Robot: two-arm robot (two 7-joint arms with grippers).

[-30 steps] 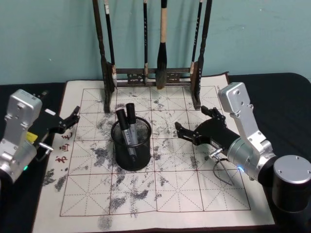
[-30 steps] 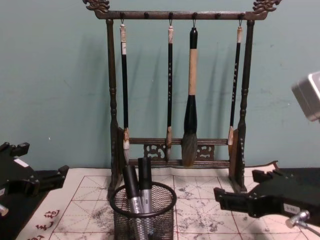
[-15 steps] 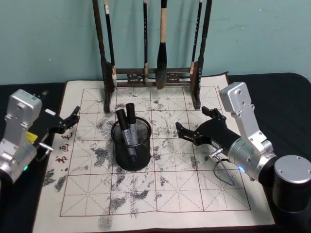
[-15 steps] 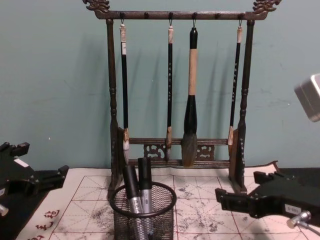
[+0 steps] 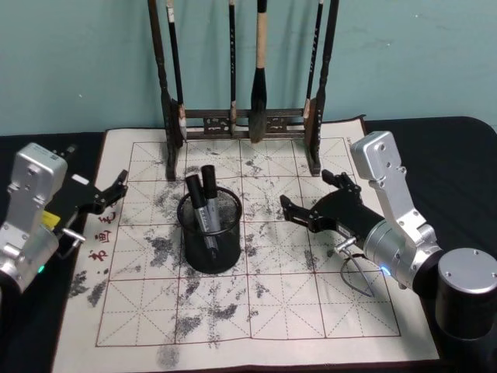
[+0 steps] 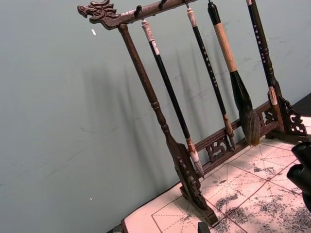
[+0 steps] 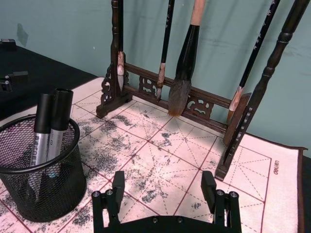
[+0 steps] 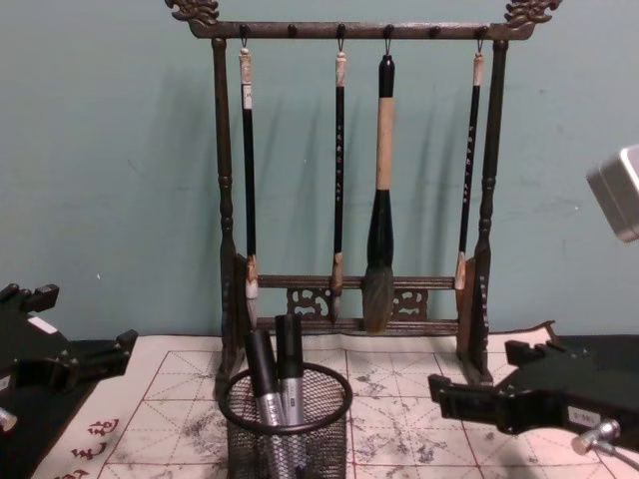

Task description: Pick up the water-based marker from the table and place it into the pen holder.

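The pen holder (image 5: pixel 210 231), a black wire-mesh cup, stands mid-mat with two black-capped silver water-based markers (image 5: pixel 203 198) upright inside it; the cup (image 8: pixel 287 429) and the markers (image 8: pixel 280 384) show in the chest view, and the cup (image 7: pixel 39 172) again in the right wrist view. My right gripper (image 5: pixel 307 196) hovers open to the right of the cup, apart from it, with nothing between its fingers (image 7: pixel 118 183). At the mat's left edge, my left gripper (image 5: pixel 120 194) is open and holds nothing.
A tall dark wooden brush rack (image 5: pixel 245 116) with several hanging brushes stands at the back of the ink-stained grid mat (image 5: pixel 256 311). The rack (image 6: pixel 192 160) fills much of the left wrist view. Black tablecloth surrounds the mat. Bare mat lies in front of the cup.
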